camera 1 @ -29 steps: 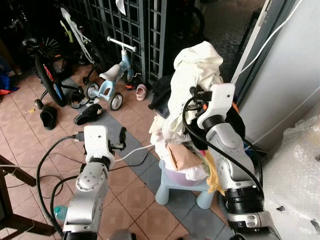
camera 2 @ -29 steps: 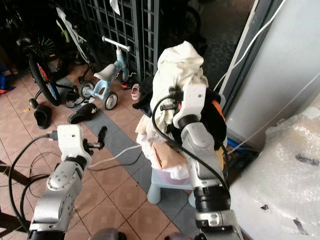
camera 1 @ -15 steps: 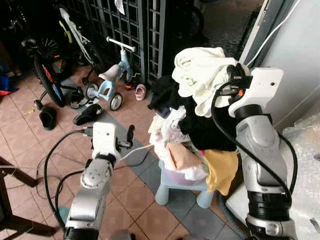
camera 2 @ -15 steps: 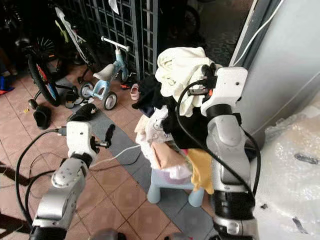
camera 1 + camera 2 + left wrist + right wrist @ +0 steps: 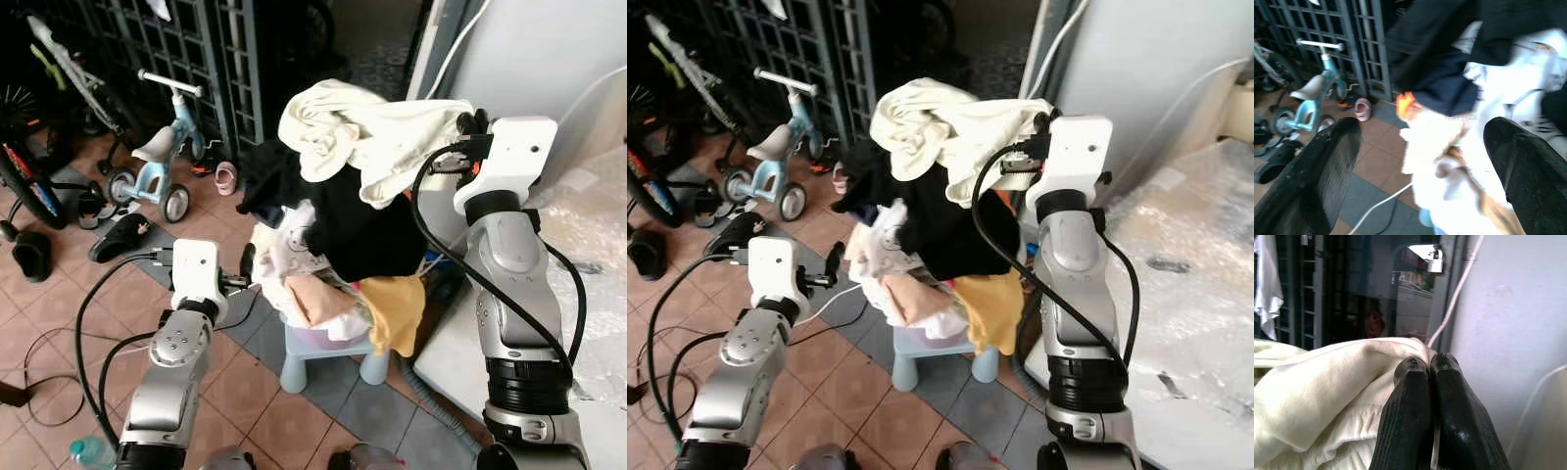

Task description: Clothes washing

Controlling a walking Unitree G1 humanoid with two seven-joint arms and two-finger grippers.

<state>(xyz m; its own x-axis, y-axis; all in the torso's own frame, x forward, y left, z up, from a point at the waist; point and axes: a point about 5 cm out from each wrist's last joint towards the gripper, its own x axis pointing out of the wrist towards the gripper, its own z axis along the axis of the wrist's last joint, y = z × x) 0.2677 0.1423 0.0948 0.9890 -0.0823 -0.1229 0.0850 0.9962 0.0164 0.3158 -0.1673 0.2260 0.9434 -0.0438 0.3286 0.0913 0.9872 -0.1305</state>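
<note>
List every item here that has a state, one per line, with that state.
Right end effector: shut on the cream garment, raised.
Left end effector: open, beside the laundry pile.
Cream garment: lifted, draped over the pile.
Laundry pile: heaped on the stool.
Stool: upright.
Tricycle: upright.

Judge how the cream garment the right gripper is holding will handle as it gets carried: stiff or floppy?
Probably floppy: the cream garment bunches and droops from the right gripper. It may snag, since it lies against the black clothes. Looks light.
</note>
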